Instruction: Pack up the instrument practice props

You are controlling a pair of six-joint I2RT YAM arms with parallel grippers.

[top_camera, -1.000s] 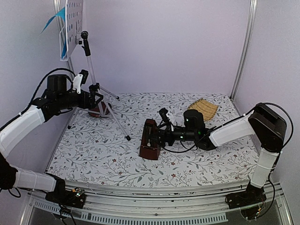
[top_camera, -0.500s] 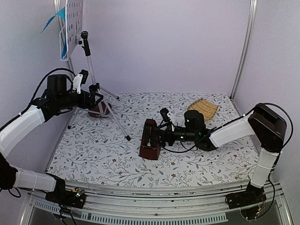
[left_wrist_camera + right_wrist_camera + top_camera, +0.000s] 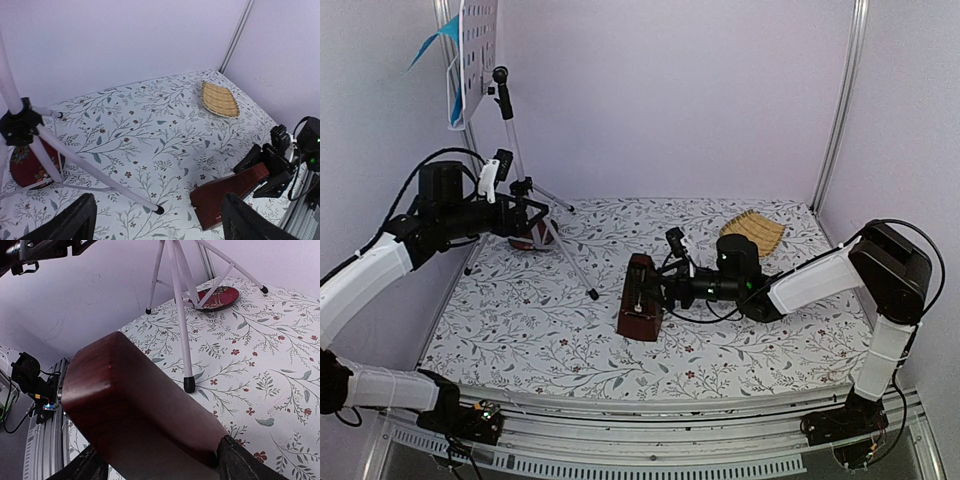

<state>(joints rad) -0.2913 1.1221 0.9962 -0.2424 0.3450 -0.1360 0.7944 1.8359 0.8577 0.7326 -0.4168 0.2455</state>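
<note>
The silver tripod music stand (image 3: 513, 140) stands at the back left, its white perforated desk (image 3: 480, 40) holding blue and cream sheets (image 3: 448, 45). My left gripper (image 3: 530, 214) is open and empty just beside the stand's leg hub (image 3: 20, 125). In the left wrist view (image 3: 161, 225) one leg runs between its fingers. The dark brown metronome (image 3: 640, 297) stands upright mid-table. My right gripper (image 3: 666, 288) is shut on its narrow end. It fills the right wrist view (image 3: 135, 420) between the fingers (image 3: 239, 462).
A red patterned plate (image 3: 27, 167) lies under the stand's legs. A woven basket (image 3: 754, 232) sits at the back right. One stand leg ends in a black foot (image 3: 189, 385) close to the metronome. Walls close the back and sides.
My left arm has lifted a little and its gripper has shifted slightly right along the stand. My right wrist has edged right; the metronome has barely moved.
</note>
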